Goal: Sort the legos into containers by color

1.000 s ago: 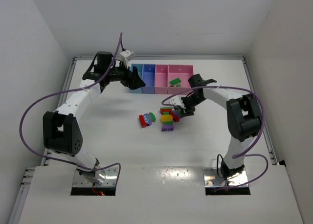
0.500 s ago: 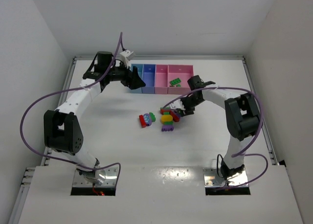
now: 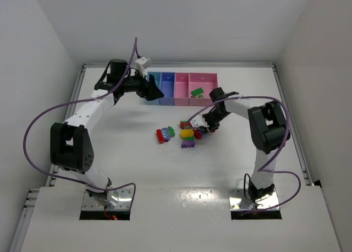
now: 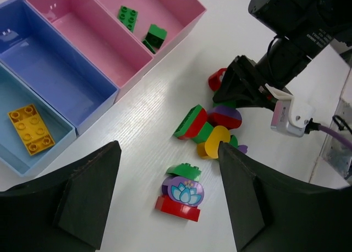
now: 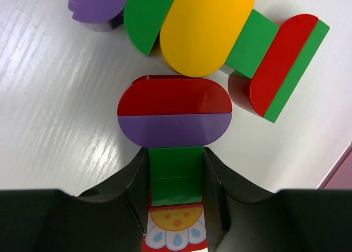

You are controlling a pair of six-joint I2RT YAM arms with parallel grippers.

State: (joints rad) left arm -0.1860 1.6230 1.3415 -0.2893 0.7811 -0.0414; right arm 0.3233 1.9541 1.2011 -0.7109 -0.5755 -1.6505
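Legos [image 3: 190,132] sat mid-bench [image 3: 110,153], slightly toward the right edge, in 3 groups.

1. Three-piece stack [image 4: 181,189], the group nearest the left edge: green on top, purple lotus-print in the middle, red at the bottom. It stood free of the others.
2. Long clump [image 5: 206,29]: purple, green, yellow round, green, red and green in a row, 6 pieces visible.
3. Four-piece stack [image 5: 173,117]: red half-round, purple half-round, green block [image 5: 176,175] and a flower-print piece, all in line. The red half-round sat right up against the yellow round of the long clump.

Containers [image 3: 181,102]: 4 joined bins in a row at the middle of the far edge.
- Light blue bin [image 4: 14,89] held 1 yellow brick [image 4: 30,128], lying flat.
- Periwinkle bin [image 4: 55,70] was next along.
- Narrow pink bin [image 4: 93,32] came after it.
- Wide pink bin [image 4: 165,7] held 3 green bricks [image 4: 127,16], one lying apart from the other two.

Right gripper [image 3: 204,125] was low at the bench, on the right-edge side of the clumps. Its fingers [image 5: 214,175] were pinched on the green block, one pad on each side.

Left gripper [image 3: 154,92] was held above the bench at the light blue end of the row. Its fingers [image 4: 88,191] were spread wide and gripped no brick.
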